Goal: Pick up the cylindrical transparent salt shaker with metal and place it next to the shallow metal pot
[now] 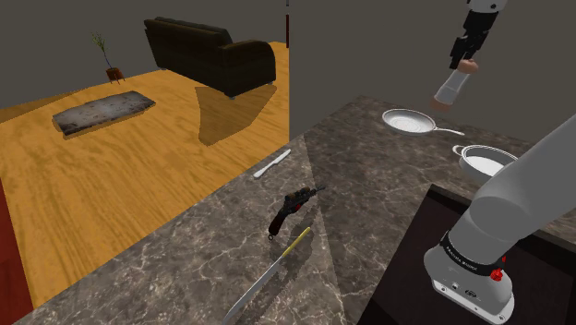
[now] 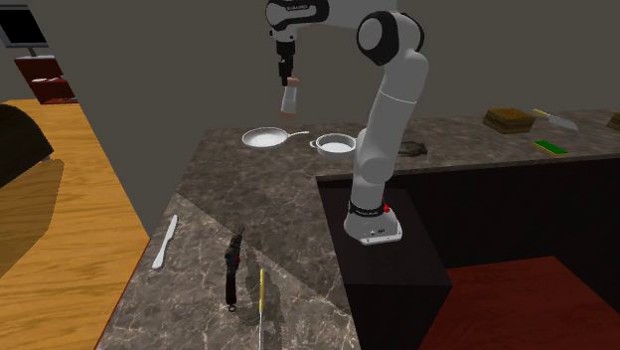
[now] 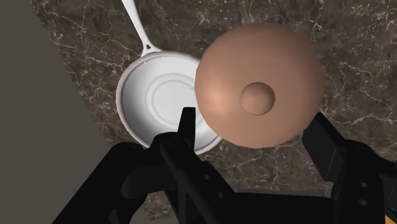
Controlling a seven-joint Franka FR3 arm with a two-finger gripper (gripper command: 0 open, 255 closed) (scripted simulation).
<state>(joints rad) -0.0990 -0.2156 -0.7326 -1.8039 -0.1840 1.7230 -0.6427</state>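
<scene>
Now clamping the shaker [image 1: 450, 90] by its upper end in the gripper [image 1: 464, 57], pressing one black finger against each side. Holding it high in the air, clear of the dark marbled counter [image 1: 351, 185], tilting it in the shoulder view with the pale body pointing down toward that view's left. Hovering above the white pan [image 1: 409, 120] lying at the counter's far end, its handle pointing toward the side of the pot [image 1: 485, 159]. Showing, from the wrist, a copper-brown domed cap [image 3: 257, 95] with a small knob in the middle, covering part of the pan's rim below. Keeping the shaker well above and apart from the pot, a shallow one with a pale inside, standing near the pan on the side toward the arm [image 1: 517, 185]. Working well apart from a white knife [image 1: 272, 163], a black tool [image 1: 291, 208] and a long blade [image 1: 266, 279] with a yellow handle, all lying further along the counter toward the shoulder view's lower left
</scene>
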